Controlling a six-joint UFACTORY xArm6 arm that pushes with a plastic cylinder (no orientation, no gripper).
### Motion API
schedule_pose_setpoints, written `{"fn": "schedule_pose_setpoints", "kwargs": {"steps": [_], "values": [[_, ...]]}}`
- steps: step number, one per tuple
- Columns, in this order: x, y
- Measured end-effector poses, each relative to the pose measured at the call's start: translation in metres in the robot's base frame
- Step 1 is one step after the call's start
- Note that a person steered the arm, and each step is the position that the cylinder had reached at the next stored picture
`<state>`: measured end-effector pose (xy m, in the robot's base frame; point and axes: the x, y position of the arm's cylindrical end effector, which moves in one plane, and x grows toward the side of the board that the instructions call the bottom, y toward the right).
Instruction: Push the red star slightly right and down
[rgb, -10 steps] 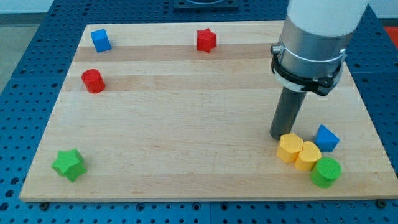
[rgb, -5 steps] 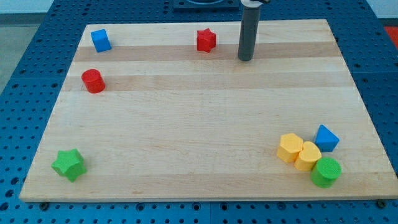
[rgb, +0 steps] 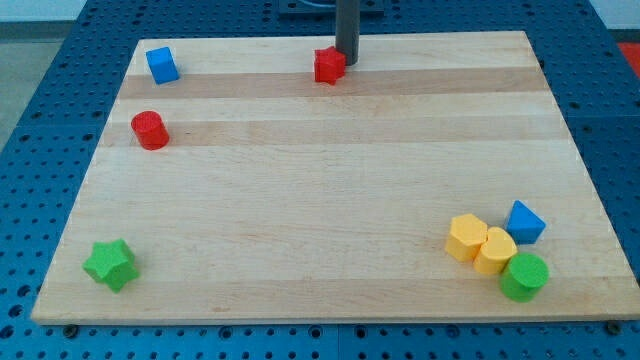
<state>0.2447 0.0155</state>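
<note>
My tip (rgb: 347, 61) sits at the top centre of the desk (rgb: 320, 210), touching the red star's (rgb: 329, 66) upper right; I carry no pincer.

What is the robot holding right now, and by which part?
Nothing is held. My tip rests against the red star's upper right side.
</note>
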Motion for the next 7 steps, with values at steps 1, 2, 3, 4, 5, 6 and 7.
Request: {"fn": "schedule_pose_setpoints", "kwargs": {"steps": [1,2,3,4,5,6,7], "values": [[-0.001,-0.001],[-0.013,-0.001],[-0.05,-0.013],[-0.053,-0.029],[-0.027,-0.059],[0.002,-0.056],[0.023,-0.044]]}}
